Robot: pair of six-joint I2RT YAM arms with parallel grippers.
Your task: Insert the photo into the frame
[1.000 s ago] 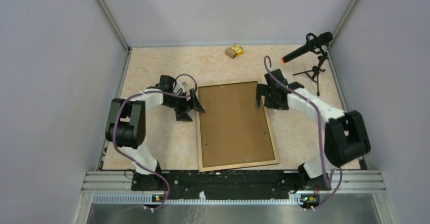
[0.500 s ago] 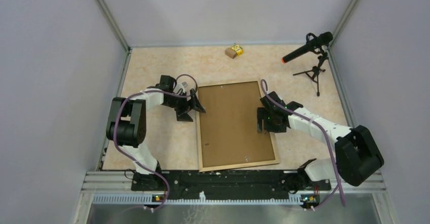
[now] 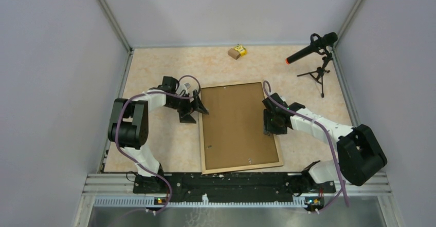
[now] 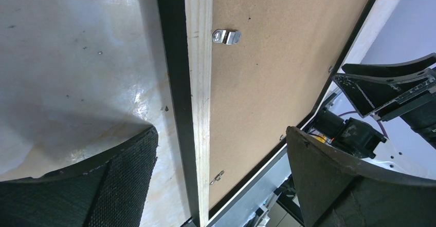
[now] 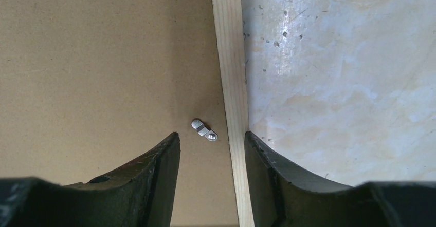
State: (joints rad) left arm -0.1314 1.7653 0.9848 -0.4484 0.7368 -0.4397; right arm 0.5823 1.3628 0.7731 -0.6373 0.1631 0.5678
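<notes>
Top external: left arm is folded at the elbow, forearm running right, left gripper (image 3: 195, 110) at the left edge of the frame (image 3: 241, 167), near its far left corner. Right arm has its elbow out toward the right edge of the table (image 3: 154, 73), forearm angled left, right gripper (image 3: 271, 126) tipped down over the frame's right edge, about mid-length.

Counts: one frame, back up, mid-table; one brown backing board (image 3: 236, 119) in it; one microphone (image 3: 312, 46) in the far right corner; one small box (image 3: 237, 51) by the far edge.

Left wrist: fingers (image 4: 128, 186) wide apart, wood rim between them, two clips (image 4: 226, 36) beside that rim.

Right wrist: fingers narrowly apart, gripping nothing, one clip (image 5: 204, 129) between the tips.
</notes>
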